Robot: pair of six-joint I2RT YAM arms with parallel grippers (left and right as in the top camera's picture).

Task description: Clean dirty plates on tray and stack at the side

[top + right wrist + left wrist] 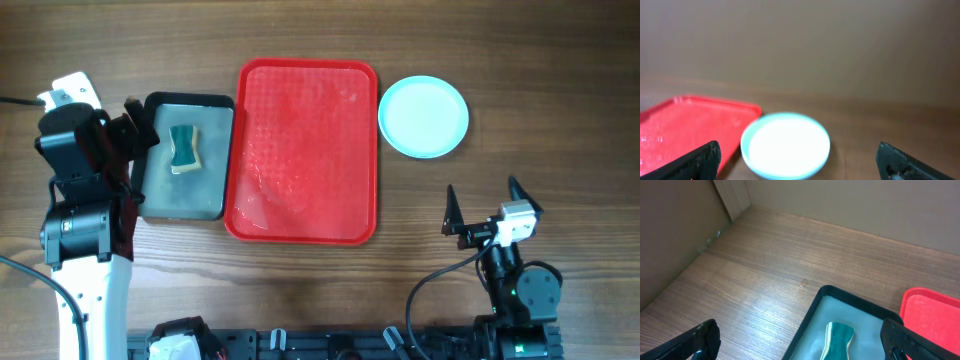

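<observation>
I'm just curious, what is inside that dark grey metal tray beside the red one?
One teal and cream sponge lies in the dark grey metal tray. The tray floor under it is hidden.

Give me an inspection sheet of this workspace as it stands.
Surface: wooden table, brown grain.
Job's things: red tray holds no plates and looks glossy; plates sit on the table to its right, count cannot be told.
Clutter: grey tray holding a green sponge.
Grippers: left tool open above the grey tray; right tool open, empty, apart from the plates.
Cables: black cable loops by the right arm.
Surroundings: plain wall behind the table.
</observation>
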